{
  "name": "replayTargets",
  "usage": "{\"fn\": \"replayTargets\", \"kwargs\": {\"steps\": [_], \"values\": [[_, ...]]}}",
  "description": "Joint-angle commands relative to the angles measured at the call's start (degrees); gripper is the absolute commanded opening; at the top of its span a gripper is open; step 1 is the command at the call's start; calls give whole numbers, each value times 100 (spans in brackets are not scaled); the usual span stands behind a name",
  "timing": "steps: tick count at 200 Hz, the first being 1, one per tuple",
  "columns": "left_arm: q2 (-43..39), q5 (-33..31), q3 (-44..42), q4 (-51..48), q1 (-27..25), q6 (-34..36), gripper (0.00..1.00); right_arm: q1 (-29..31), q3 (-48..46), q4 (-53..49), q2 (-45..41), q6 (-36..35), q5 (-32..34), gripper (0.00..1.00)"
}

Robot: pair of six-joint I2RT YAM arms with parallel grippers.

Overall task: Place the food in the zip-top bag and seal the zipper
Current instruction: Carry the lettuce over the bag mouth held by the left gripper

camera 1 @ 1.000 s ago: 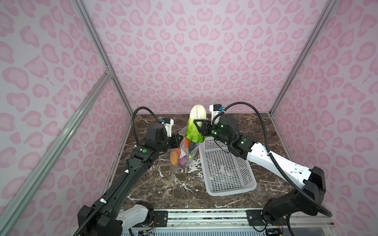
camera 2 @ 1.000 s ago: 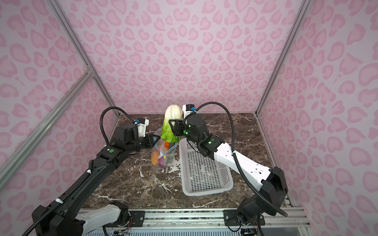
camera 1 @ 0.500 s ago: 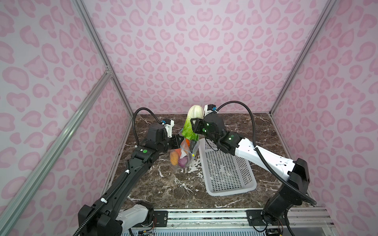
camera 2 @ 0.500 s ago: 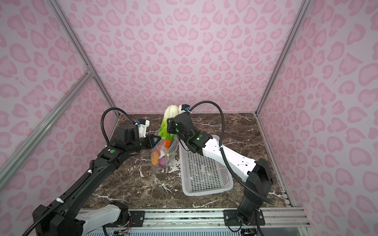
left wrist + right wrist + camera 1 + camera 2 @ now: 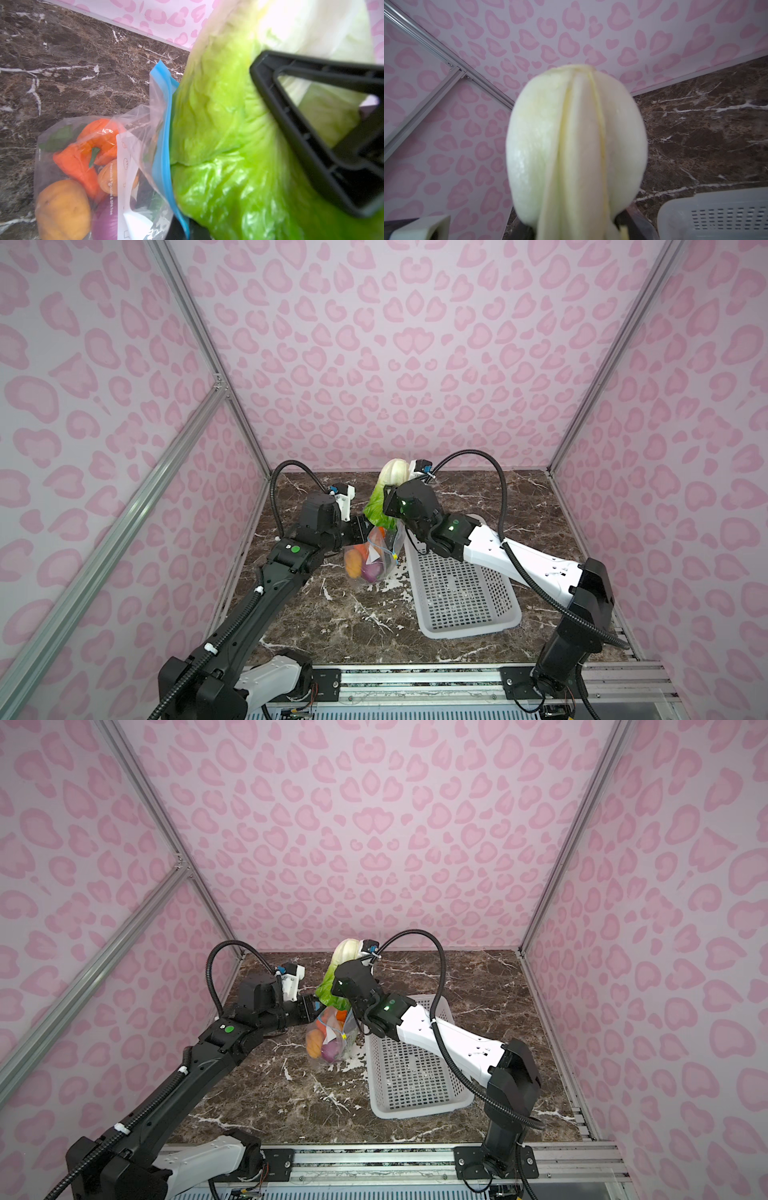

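Green-white cabbage (image 5: pixel 218 135) clamped by right fingers (image 5: pixel 294 124), bulkier than bag (image 5: pixel 143 116) mouth; may snag zipper (image 5: pixel 166 128), yank rim from pinching left fingers (image 5: pixel 359 530).

Under the right gripper (image 5: pixel 384 509) the zip-top bag (image 5: pixel 376 558) is plugged by the cabbage (image 5: pixel 390 476); the bag's produce-filled body hangs under the left gripper (image 5: pixel 362 531).

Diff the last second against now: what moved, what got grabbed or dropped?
The right gripper, fingers closed on the cabbage, carried it slightly leftward in both top views, toward the mouth of the zip-top bag; its arm swung in too. Nothing grasped or released. Unchanged: left gripper pinching the bag's edge, basket in place.
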Motion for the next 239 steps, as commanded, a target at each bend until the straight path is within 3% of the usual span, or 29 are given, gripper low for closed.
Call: {"fn": "replayTargets", "kwargs": {"steps": [1, 94, 163, 182, 210, 239], "values": [[-57, 60, 39, 301, 1, 29, 3, 115, -431, 520, -77, -336, 559, 0], [-52, -28, 98, 199, 162, 104, 3, 125, -1371, 1247, -622, -907, 1105, 0], [-26, 75, 74, 261, 183, 59, 3, 261, -1358, 1341, -356, -795, 822, 0], [0, 157, 54, 313, 179, 15, 3, 397, -835, 749, -145, -446, 1144, 0], [19, 236, 62, 329, 183, -20, 3, 710, 34, 130, 340, -859, 1556, 0], [-61, 180, 59, 319, 187, -20, 3, 845, -670, 982, 298, -1183, 1669, 0]]}}
